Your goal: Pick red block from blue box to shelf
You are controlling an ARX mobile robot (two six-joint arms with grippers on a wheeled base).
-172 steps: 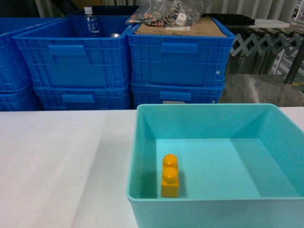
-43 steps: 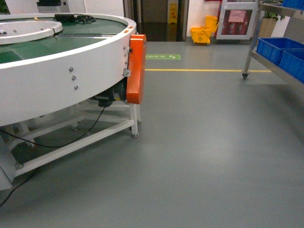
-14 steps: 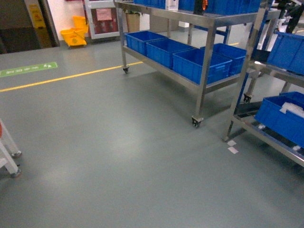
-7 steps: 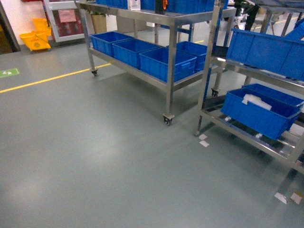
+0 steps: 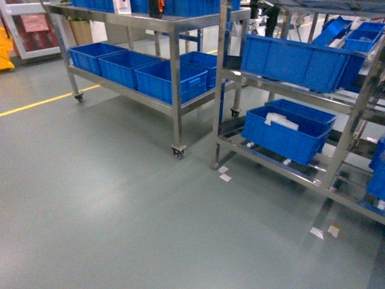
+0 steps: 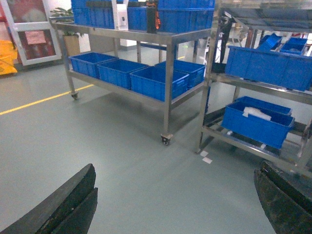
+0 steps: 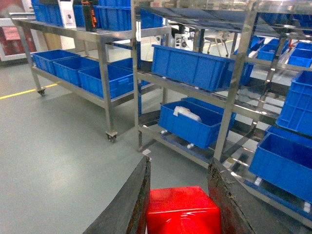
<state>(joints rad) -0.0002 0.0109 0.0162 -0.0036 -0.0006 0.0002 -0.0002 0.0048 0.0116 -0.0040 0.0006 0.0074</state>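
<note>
One block (image 7: 183, 210), red, sits clamped in your right tool (image 7: 179, 204), jaws snug on both sides. Shelf (image 7: 239, 63) lies at 12 to 1 o'clock, apart across open floor (image 5: 108, 198). Blue crates (image 7: 192, 124) fill its tiers; pick a bare rail. Left tool (image 6: 170, 204) gapes wide, empty. Right arm does the placing.

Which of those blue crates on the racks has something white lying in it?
The blue crate on the right-hand rack's lowest rail, tilted forward; white material lies inside. The other crates show nothing white.
</note>
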